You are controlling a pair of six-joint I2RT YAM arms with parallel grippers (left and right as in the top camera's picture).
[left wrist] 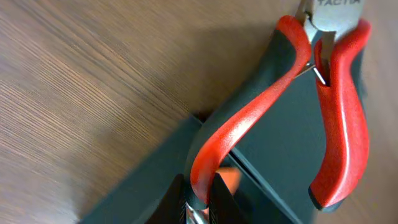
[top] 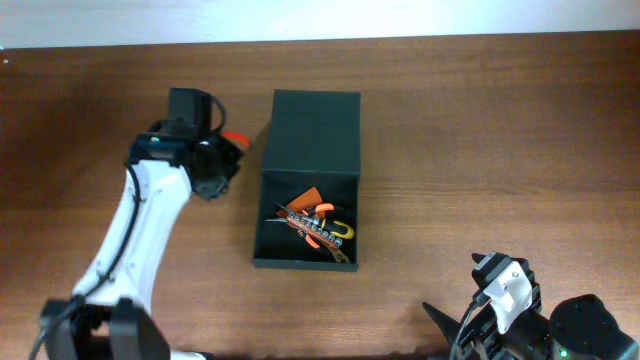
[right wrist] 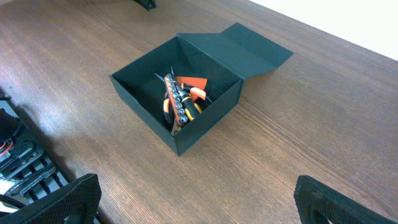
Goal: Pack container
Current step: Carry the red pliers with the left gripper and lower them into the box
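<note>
The container (top: 262, 215) is a dark green-black box standing open mid-table, its flat lid (top: 315, 132) folded back flat on the far side. Several hand tools with orange and yellow grips (top: 315, 228) lie inside; they also show in the right wrist view (right wrist: 180, 102) inside the container (right wrist: 199, 130). My left gripper (top: 222, 160) hovers just left of the lid, shut on one handle of the red-handled pliers (left wrist: 249, 118), which hang over the table, left of the container. The left gripper's fingers (left wrist: 200, 202) clamp that handle. My right gripper (right wrist: 196, 202) is open and empty near the table's front right.
The brown wooden table (top: 480, 150) surrounds the container. The right arm's base (top: 520, 310) sits at the front right edge. A black rack-like part (right wrist: 22, 162) shows at the left of the right wrist view.
</note>
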